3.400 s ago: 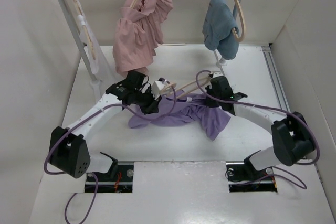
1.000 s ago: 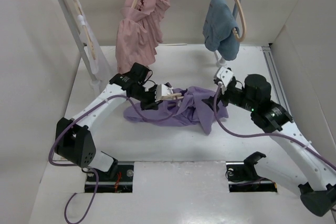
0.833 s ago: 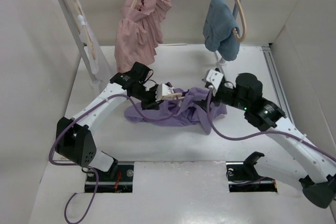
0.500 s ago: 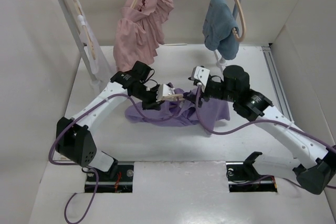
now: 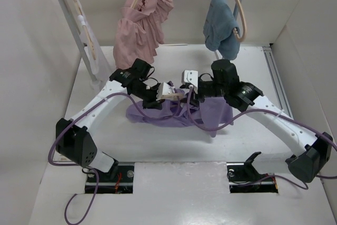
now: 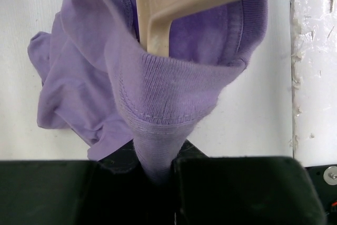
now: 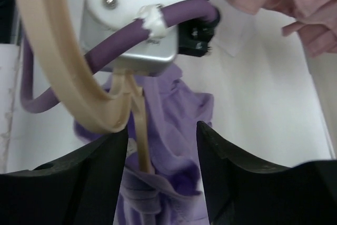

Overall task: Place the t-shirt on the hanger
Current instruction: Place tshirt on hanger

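Observation:
The lavender t-shirt (image 5: 174, 114) lies crumpled mid-table. My left gripper (image 5: 157, 97) is shut on its ribbed collar (image 6: 158, 146), which bunches between the jaws in the left wrist view. The beige hanger (image 5: 175, 96) pokes one arm (image 6: 158, 19) down into that collar opening. My right gripper (image 5: 188, 93) has come in from the right and stands open around the hanger. In the right wrist view the hanger's loop (image 7: 63, 82) lies against the left finger (image 7: 100, 172), and its thin stem (image 7: 139, 146) runs between the fingers over the t-shirt (image 7: 179, 125).
A pink garment (image 5: 141, 25) and a blue-grey garment (image 5: 220, 25) hang on like hangers from the rack at the back. The rack's slanted pole (image 5: 76, 30) stands at left. A rail (image 5: 277, 82) and side wall bound the right.
My right arm has swung left from the shirt's right side to the hanger, and its jaws have opened. The left gripper has kept its hold on the collar while rising a little and turning.

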Available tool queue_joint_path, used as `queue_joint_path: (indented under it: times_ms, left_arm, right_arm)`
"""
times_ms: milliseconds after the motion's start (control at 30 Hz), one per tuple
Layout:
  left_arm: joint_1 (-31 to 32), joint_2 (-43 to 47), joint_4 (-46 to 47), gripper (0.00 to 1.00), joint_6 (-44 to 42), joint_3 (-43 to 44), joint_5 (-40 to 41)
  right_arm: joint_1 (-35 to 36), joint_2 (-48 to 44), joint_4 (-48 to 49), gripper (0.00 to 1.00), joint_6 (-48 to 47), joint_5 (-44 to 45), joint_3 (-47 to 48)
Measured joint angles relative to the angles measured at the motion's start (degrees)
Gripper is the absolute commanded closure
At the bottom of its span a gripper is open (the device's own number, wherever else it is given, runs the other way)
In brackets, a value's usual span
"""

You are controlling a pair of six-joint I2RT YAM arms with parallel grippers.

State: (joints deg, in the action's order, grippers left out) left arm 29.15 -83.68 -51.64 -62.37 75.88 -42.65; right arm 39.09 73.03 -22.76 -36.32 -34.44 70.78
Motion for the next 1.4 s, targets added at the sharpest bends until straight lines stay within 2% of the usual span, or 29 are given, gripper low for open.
queue_joint_path:
  times_ms: [167, 400, 500, 567, 600, 633, 767, 867, 933, 1100, 1267, 1300, 1333, 1400]
  left_arm:
    - [0.0, -0.5, -0.3, 1.0, -0.2, 0.0, -0.2]
    - [0.0, -1.2, -0.9, 1.0, 0.0, 0.5, 0.0]
    - [-1.0, -2.1, -1.5, 1.0, 0.4, 0.6, 1.6]
    - [-1.7, -2.7, -1.8, 1.0, 0.9, 0.6, 2.1]
    - [-1.9, -2.8, -1.7, 1.0, 1.1, 0.6, 2.4]
    - [-2.0, -2.9, -1.3, 1.0, 1.1, 0.6, 2.6]
    - [-2.2, -2.8, -0.9, 1.0, 1.2, 0.7, 2.5]
    - [-2.3, -2.8, 0.6, 0.85, 1.5, 0.7, 2.5]
    - [-2.6, -2.3, 1.8, 0.78, 1.8, 0.7, 2.3]
    - [-5.5, 0.8, 3.5, 0.8, 1.9, 0.6, 2.8]
    - [-6.1, 2.3, 5.1, 0.81, 1.6, -0.2, 4.0]
    - [-6.1, 2.3, 5.3, 0.84, 1.5, -0.5, 4.2]
    - [-6.1, 2.3, 5.4, 0.95, 1.5, -0.6, 4.3]
    - [-6.1, 2.3, 5.6, 0.96, 1.0, -0.9, 4.2]
  right_arm:
    - [0.0, 0.1, -1.9, 0.48, -0.6, -1.9, -1.2]
    - [0.0, 5.4, -2.0, 0.53, 0.3, 1.7, -1.2]
    - [-0.1, 9.3, -2.1, 0.64, 0.5, 1.2, -0.4]
    - [-0.1, 10.6, -1.7, 0.91, 1.1, 0.2, -0.2]
    - [-0.1, 11.1, -1.6, 0.98, 1.2, -0.5, -0.2]
    - [-0.2, 11.3, -1.8, 1.0, 1.9, -1.3, -0.3]
    - [-0.6, 10.8, -0.3, 1.0, 3.3, -2.2, -1.3]
    - [-1.0, 8.4, 2.3, 1.0, 3.9, -2.3, -4.1]
    - [-1.6, 5.4, 2.8, 1.0, 4.3, -1.9, -6.6]
    - [-4.2, -1.3, 3.8, 1.0, 5.2, -0.8, -10.6]
    - [-4.7, -2.6, 3.6, 1.0, 5.3, -0.3, -10.8]
    - [-4.8, -2.6, 3.3, 1.0, 5.3, -0.2, -10.6]
    - [-4.9, -2.5, 2.6, 1.0, 5.3, 0.0, -10.4]
    - [-5.4, -2.5, 1.7, 1.0, 5.2, 0.4, -9.7]
